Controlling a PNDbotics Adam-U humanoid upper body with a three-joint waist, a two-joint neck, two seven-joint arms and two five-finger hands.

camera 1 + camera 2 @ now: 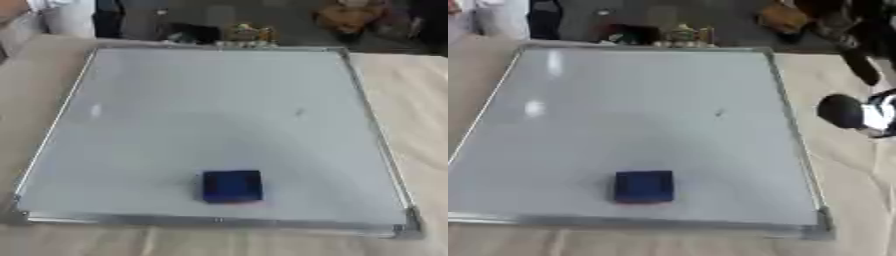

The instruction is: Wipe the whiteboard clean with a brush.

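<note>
Whiteboard [219, 110], a large silver-framed rectangular panel, lies flat on the pale cloth-covered table [411, 100], and I see the small dark blue square brush [232, 186] resting on it near its near edge. Beyond its right edge my right arm shows, blurred; I cannot tell its fingers' state.

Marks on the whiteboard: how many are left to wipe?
1. A small dark mark sits right of the whiteboard centre, well beyond the blue brush near the front edge. Fainter ones may not show.
</note>
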